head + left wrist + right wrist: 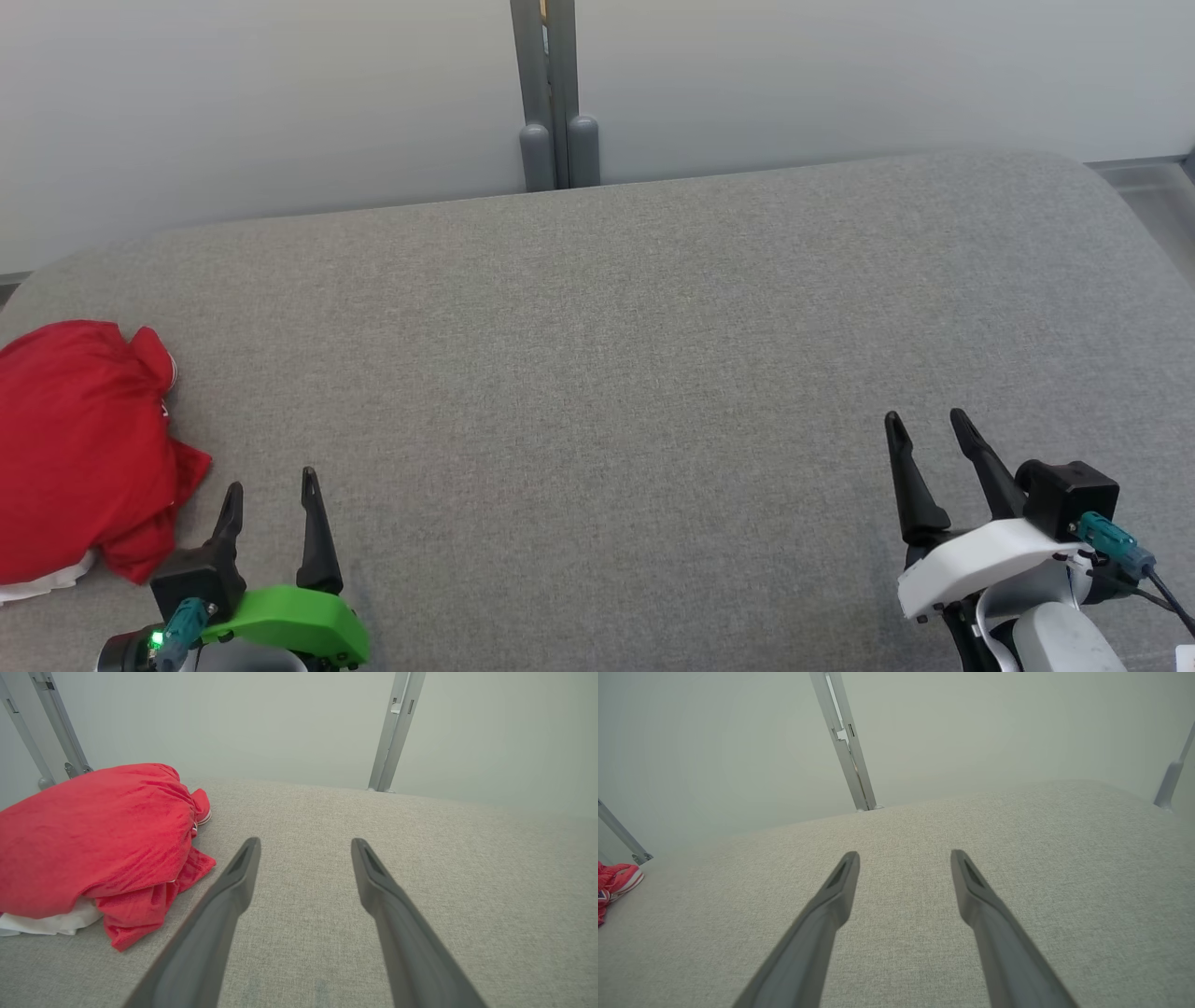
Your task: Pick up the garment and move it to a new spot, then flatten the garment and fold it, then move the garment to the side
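Nearest the robot, the left gripper (pixel 271 480) hangs low over the grey fabric surface (pixel 597 373) with its jaws apart and nothing between them. The right gripper (pixel 926 416) is well apart from it at the other side, its jaws likewise spread and empty over bare fabric. Just beside the left gripper, on its outer side, the red garment (pixel 84 448) lies bunched in a rumpled heap at the surface's left edge, and a bit of white cloth (pixel 47 574) pokes out from under its near side. Farther back, the surface ends in rounded corners. Beyond its far edge a grey metal post (pixel 557 93) rises against a pale wall (pixel 280 93).
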Tool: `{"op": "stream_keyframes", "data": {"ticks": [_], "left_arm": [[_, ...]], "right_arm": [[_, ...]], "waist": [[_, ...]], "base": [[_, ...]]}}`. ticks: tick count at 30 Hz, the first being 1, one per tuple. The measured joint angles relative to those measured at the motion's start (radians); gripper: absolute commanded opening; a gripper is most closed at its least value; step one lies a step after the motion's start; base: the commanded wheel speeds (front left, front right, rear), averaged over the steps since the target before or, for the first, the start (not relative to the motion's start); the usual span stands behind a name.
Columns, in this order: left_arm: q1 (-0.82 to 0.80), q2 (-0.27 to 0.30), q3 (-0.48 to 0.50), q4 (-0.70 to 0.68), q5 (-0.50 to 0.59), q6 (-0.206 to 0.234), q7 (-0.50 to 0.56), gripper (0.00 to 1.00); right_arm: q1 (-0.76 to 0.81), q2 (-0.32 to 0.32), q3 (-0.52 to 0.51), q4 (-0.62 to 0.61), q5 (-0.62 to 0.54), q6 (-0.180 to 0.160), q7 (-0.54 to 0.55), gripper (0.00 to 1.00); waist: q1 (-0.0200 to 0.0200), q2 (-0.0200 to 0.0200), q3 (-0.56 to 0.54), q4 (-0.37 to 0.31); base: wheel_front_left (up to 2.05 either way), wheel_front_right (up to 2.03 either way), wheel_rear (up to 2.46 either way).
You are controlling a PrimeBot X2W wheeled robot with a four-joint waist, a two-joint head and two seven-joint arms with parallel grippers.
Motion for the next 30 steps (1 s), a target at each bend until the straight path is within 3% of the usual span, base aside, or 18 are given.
{"op": "stream_keyframes", "data": {"ticks": [30], "left_arm": [[0.021,-0.001,0.002,0.018,0.232,0.015,-0.057,1.00]], "right_arm": [[0.013,-0.006,0.013,-0.001,-0.231,0.000,-0.058,1.00]], "waist": [[0.0000,0.0000,0.000,0.003]], "base": [[0.00,0.00,0.00]]}}
